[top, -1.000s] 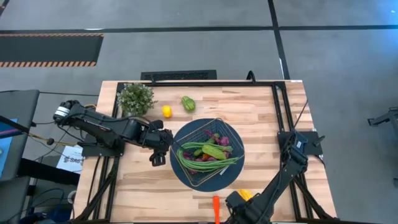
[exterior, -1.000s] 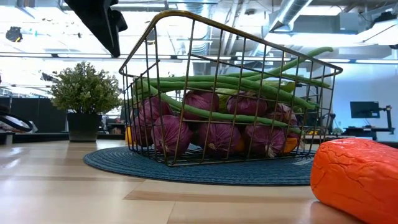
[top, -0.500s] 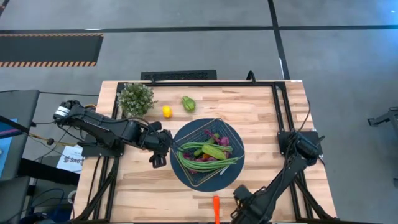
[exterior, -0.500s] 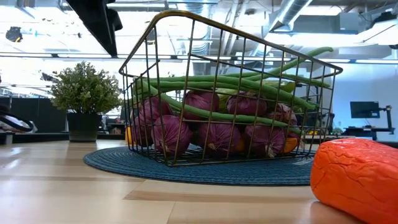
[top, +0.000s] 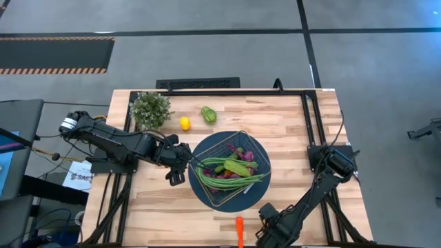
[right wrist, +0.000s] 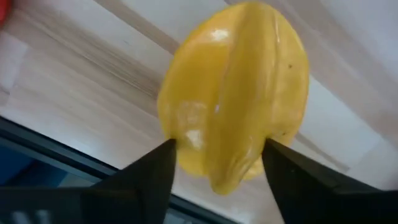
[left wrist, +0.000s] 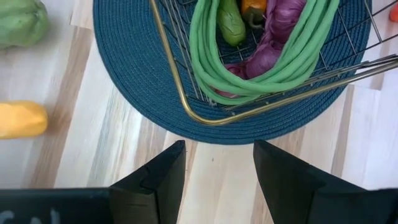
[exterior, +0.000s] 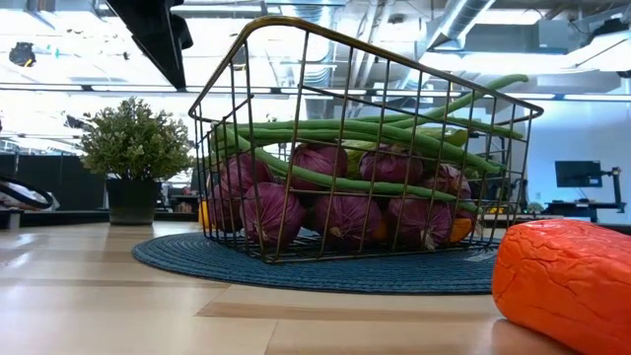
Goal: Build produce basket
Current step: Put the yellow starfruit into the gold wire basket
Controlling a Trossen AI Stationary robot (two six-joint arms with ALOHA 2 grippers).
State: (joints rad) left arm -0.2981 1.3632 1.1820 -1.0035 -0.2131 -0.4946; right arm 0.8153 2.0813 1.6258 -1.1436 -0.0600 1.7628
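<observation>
Produce is mostly gathered already: the wire basket (top: pixel 230 169) sits on a round blue mat (top: pixel 207 195) mid-surface, holding red onions (exterior: pixel 345 215), long green beans (left wrist: pixel 249 74) draped across the top, and a green pepper (top: pixel 235 167). Loose pieces remain: a small yellow one (top: pixel 185 123) and a green pepper (top: pixel 208 114) at the far side near a leafy plant (top: pixel 150 108), plus an orange carrot (top: pixel 239 229) at the near edge.

At that near edge the right gripper (right wrist: pixel 217 165) has its jaws spread to either side of a yellow star fruit lying on the wood, not yet pinching it. It looks light, glossy and hard, so likely slippery; gripping across its broad ribbed middle seems safest.

The left gripper (left wrist: pixel 217 168) hovers just beside the mat, jaws apart and empty.
</observation>
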